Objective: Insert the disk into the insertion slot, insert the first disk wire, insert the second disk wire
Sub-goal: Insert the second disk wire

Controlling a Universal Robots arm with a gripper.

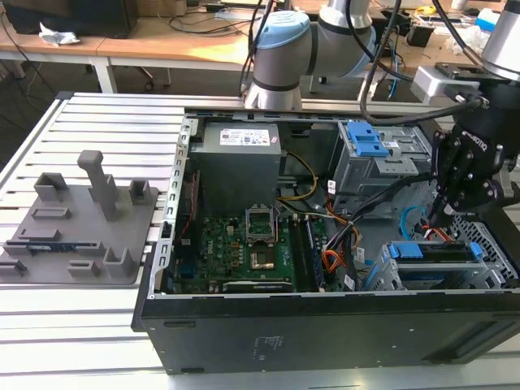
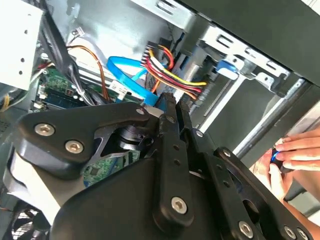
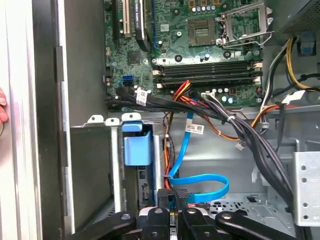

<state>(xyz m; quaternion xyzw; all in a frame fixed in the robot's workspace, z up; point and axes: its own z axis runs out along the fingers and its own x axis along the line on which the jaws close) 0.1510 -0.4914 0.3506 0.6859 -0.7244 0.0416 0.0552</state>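
Second disk wire (image 3: 200,181) | thin, floppy, light; grab by plug | gripper (image 3: 176,200) fingers nearly shut at its plug end, beside disk (image 1: 435,252); grasp unclear

The camera looks down into an open computer case. The green motherboard (image 3: 200,45) lies on the case floor, with its bare processor socket (image 3: 204,32) and long black memory slots (image 3: 207,72). A bundle of black cables (image 3: 225,117) crosses below the board. The second disk wire (image 3: 200,181), flat and light blue, curves in a loop and runs to the gripper (image 3: 178,199), whose black fingers (image 3: 167,200) stand close together around a dark plug. Just beside them sits the disk (image 3: 136,150) in its blue carrier, standing inside the insertion slot (image 3: 112,165). Orange and yellow leads (image 3: 172,150) run behind the carrier.
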